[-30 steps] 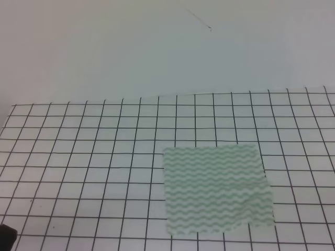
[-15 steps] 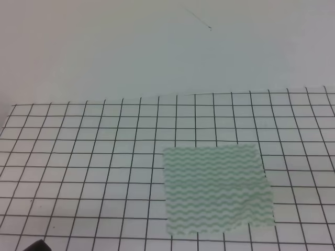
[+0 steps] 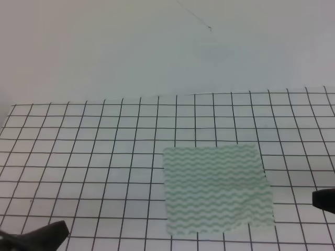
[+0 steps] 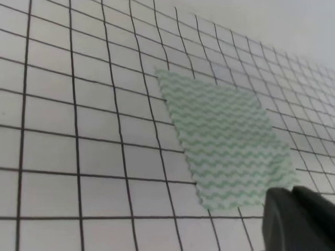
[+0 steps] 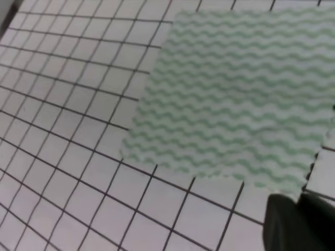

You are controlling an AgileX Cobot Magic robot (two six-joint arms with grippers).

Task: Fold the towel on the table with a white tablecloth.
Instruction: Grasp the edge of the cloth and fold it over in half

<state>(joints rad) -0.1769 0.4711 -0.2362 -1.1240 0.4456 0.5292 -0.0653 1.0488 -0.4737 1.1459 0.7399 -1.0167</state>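
Observation:
The towel [image 3: 217, 191], whitish with pale green wavy stripes, lies flat on the grid-marked white tablecloth of the table [image 3: 78, 151], right of centre near the front edge; its front right corner is slightly wrinkled. It also shows in the left wrist view [image 4: 225, 151] and the right wrist view [image 5: 235, 99]. My left gripper [image 3: 39, 236] is a dark shape at the bottom left, far from the towel. My right gripper [image 3: 324, 200] pokes in at the right edge, just right of the towel's right side. Neither touches the towel. Only dark finger parts show in the wrist views, so how the jaws stand is unclear.
A plain white wall [image 3: 157, 52] rises behind the table's far edge. The tablecloth's left edge [image 3: 8, 117] shows at the far left. Nothing else stands on the cloth in view.
My left gripper has come further into view at the bottom left, moving right. My right gripper has entered at the right edge. The towel has not moved.

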